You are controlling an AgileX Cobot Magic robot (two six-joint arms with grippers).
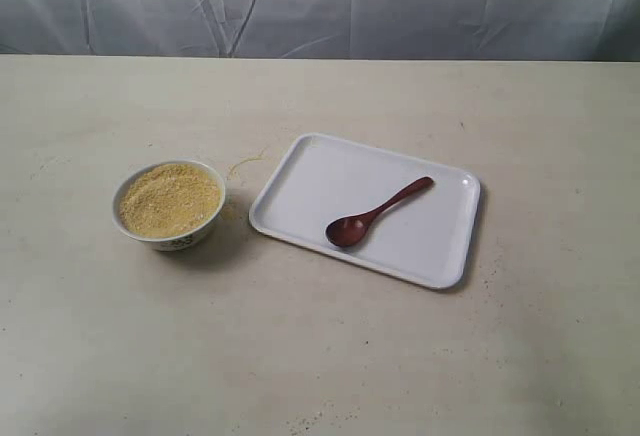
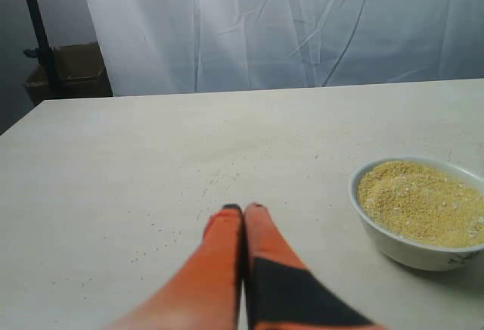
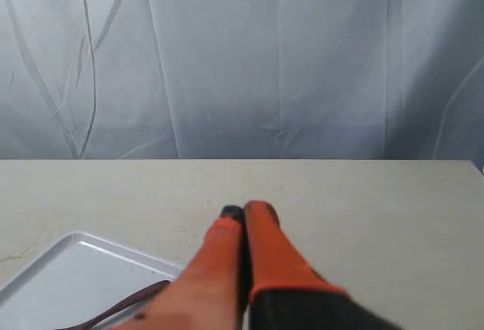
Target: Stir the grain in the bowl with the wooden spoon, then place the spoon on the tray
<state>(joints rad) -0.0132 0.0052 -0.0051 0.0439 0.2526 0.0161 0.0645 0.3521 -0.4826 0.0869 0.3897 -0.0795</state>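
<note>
The left jaws are pressing shut, their orange fingers (image 2: 223, 243) lying flat against each other tip to tip, and they are hovering over bare counter (image 2: 136, 163). A few loose specks are dotting the surface just ahead of them. Off to one side of these jaws, apart from them, the bowl (image 2: 393, 245) is sitting upright, and the grain (image 2: 420, 203) is filling it nearly to the rim in a low sandy heap.

The right jaws are likewise closing fully, with both fingertips (image 3: 261, 213) meeting. They are hanging above the counter near a corner of the tray (image 3: 68, 269), and a stretch of the wooden spoon (image 3: 125, 306) handle is showing on the tray beside them.

In the exterior view, the wooden spoon is lying flat inside the tray, its round end pointing toward the near left and its slim handle angling up to the right. The tray is resting at a slant on the counter, just to the right of the bowl, with a narrow gap between them. A thin trail of spilled granules (image 1: 246, 163) is curving across the counter between bowl and tray. A pale creased curtain (image 1: 320, 6) is hanging behind the counter, and a cardboard box (image 2: 68, 69) is standing past its far corner.
</note>
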